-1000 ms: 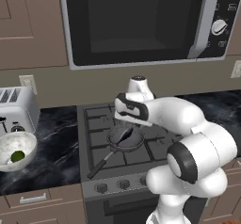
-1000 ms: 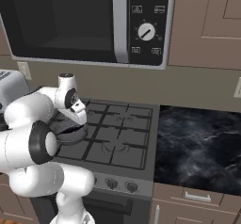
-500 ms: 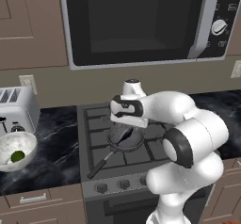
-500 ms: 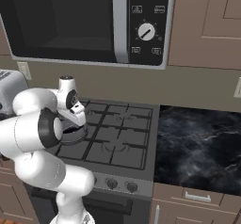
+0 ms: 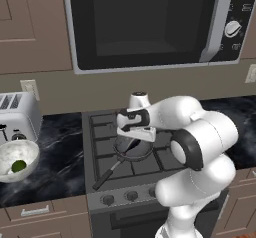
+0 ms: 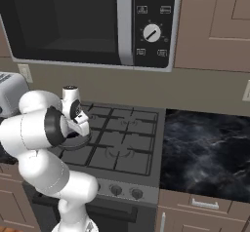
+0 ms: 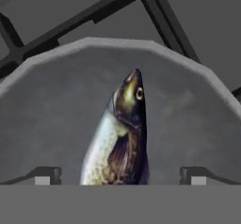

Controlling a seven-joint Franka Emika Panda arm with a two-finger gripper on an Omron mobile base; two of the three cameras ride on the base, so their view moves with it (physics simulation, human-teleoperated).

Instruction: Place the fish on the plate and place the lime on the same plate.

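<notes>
Hand view: we look straight down into the pan, whose grey floor spreads under the fish. The fish lies on that floor with its head toward the top of the picture, its eye showing, its pale belly to the left and its dark back to the right; its tail end is cut off at the bottom edge. The gripper is spread wide, one tip on each side of the fish and clear of it, so nothing is held. Dark bars of the stove grate cross behind the pan's rim.

In the left base view we see the gripper hanging low over the pan, which sits on the left half of the stove with its handle reaching toward the front left corner. On the counter left of the stove stands a white speckled bowl with the lime inside it, well apart from the pan. A toaster stands just behind the bowl. A microwave hangs above the stove.

In the right base view we see the arm bent over the stove's left burners, the gripper just above the pan's rim. Dark marbled counter runs to the right of the stove, and the microwave is above.
</notes>
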